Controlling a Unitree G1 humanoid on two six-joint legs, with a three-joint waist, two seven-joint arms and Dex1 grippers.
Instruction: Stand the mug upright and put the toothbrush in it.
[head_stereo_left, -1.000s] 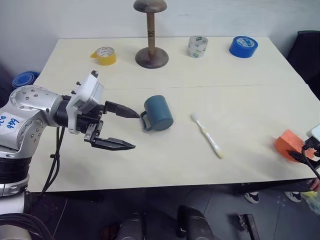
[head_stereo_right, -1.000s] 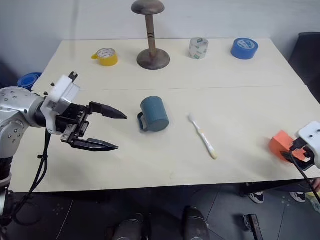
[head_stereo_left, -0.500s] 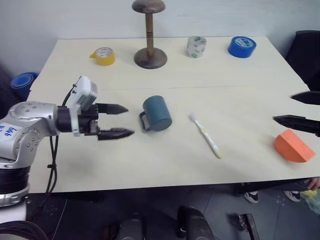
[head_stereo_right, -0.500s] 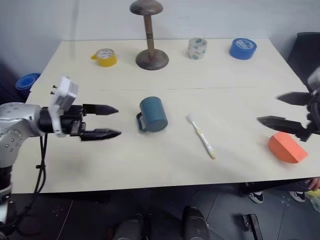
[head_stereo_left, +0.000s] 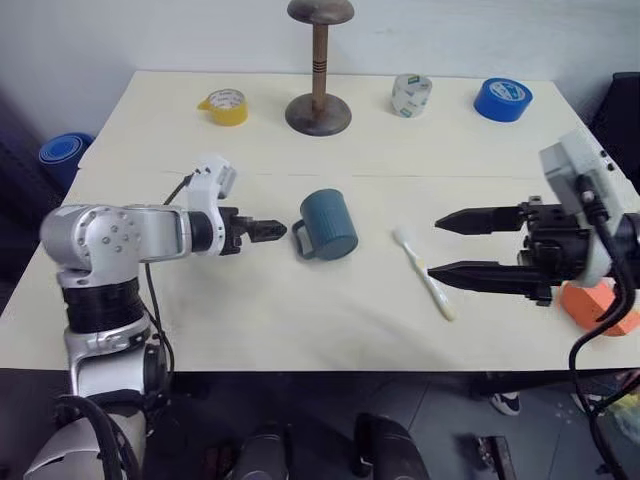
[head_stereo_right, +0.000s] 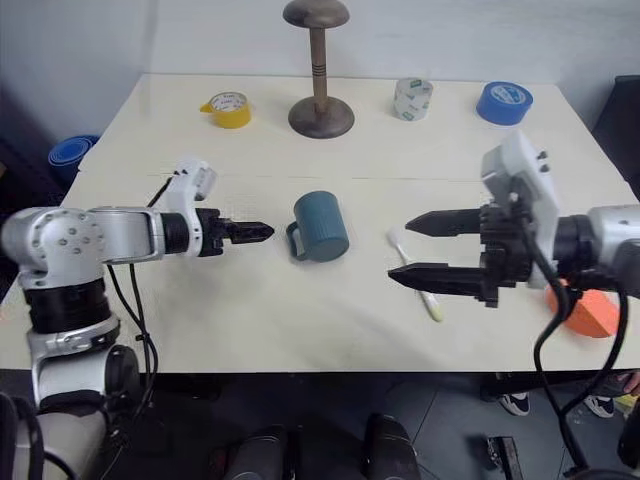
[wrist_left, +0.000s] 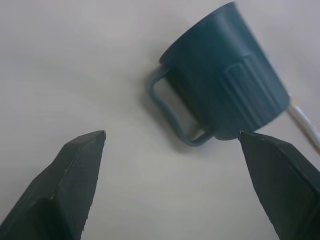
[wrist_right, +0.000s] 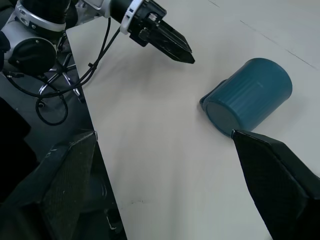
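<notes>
At centre-left of the frame, the left gripper (head_stereo_left: 272, 231) pointed its spread, empty fingers (wrist_left: 80, 165) at the mug (head_stereo_left: 330, 223), lying on its side on the tabletop (head_stereo_left: 300, 320). Right gripper (head_stereo_left: 445, 246), fingers apart, hovered over the toothbrush (head_stereo_left: 425, 274). The mug looked rigid, light, perhaps slippery; its ribbed wall or handle seemed the best hold. No readable writing.

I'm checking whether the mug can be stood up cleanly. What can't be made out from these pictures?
- Mug mouth and inside: faces away in the head views and both wrist views.
- Toothbrush bristle side: too small in the head views; in the left wrist view the mug hides most of it.
- Orange wedge: partly behind the right gripper.
</notes>
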